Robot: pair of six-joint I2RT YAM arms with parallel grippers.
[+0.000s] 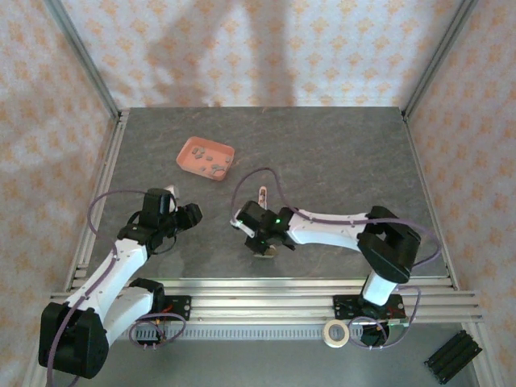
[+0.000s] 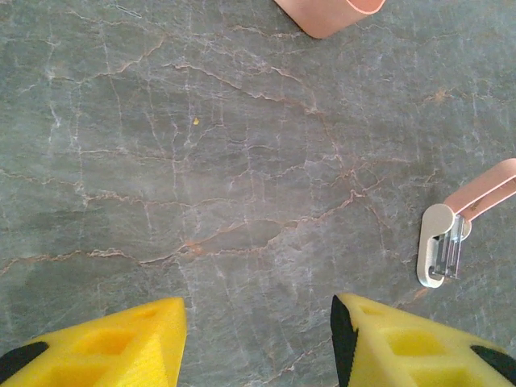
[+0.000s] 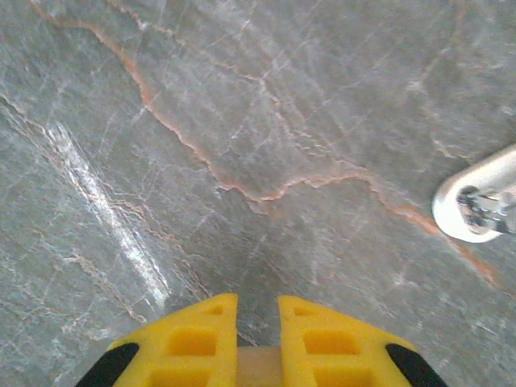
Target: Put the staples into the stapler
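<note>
The stapler lies in the middle of the stone table, slim, pale pink and white. Its white end lies right of my left gripper, whose yellow fingers stand open over bare table. That gripper sits left of the stapler. The staples are small grey clumps in the salmon-pink tray at the back. My right gripper is just in front of the stapler. Its jaws are nearly together on a small pale pinkish piece. I cannot tell what that piece is. The stapler's round white end lies to the right.
A corner of the tray shows at the top of the left wrist view. Aluminium rails run along the near table edge. A tape roll and a black block lie in front of them. Patterned walls enclose the table.
</note>
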